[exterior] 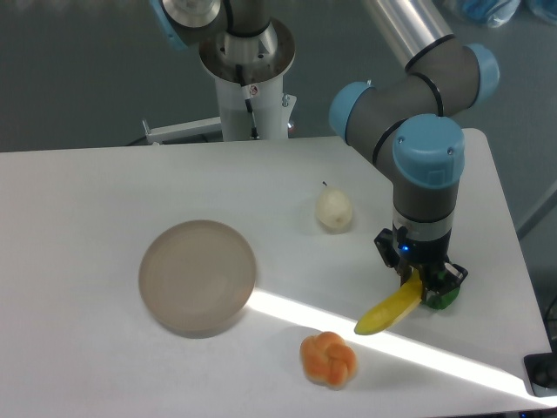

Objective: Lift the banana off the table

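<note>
The bright yellow banana (387, 311) is held in my gripper above the white table (104, 366) at the right, its lower tip pointing left toward the front. My gripper (418, 283) comes down at a slight tilt over the banana's upper right end, and its fingers stand on either side of that end. The fingertips press on the fruit.
A green object (444, 296) lies right behind the gripper, mostly hidden by it. A pale pear (333, 210) sits to the upper left of the banana, an orange knotted bun (328, 358) in front, and a round grey-brown plate (197, 276) at the left.
</note>
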